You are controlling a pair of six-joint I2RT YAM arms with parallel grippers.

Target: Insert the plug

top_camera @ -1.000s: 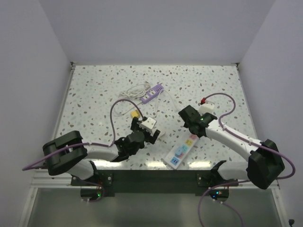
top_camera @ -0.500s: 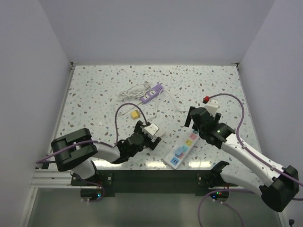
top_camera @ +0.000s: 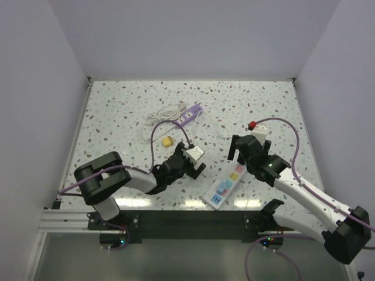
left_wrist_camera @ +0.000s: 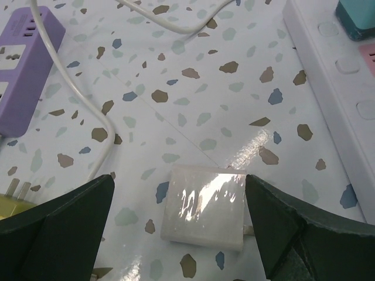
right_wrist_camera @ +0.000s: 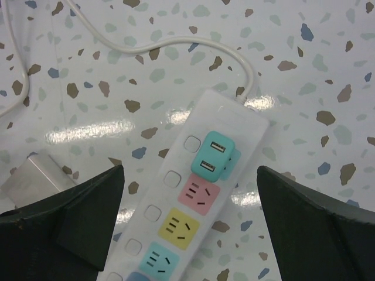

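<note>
Left gripper (left_wrist_camera: 179, 190) advanced, several plugs (left_wrist_camera: 204, 206), two strips (top_camera: 225, 185) (top_camera: 190, 115)

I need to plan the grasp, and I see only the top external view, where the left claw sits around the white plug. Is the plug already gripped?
Observer: No. In the left wrist view the white plug lies flat on the table inside the open left claw, not clamped.
Operator: Are the sockets of the white power strip free?
Observer: Not all. The right wrist view shows the white power strip with its pink socket and yellow socket empty.
</note>
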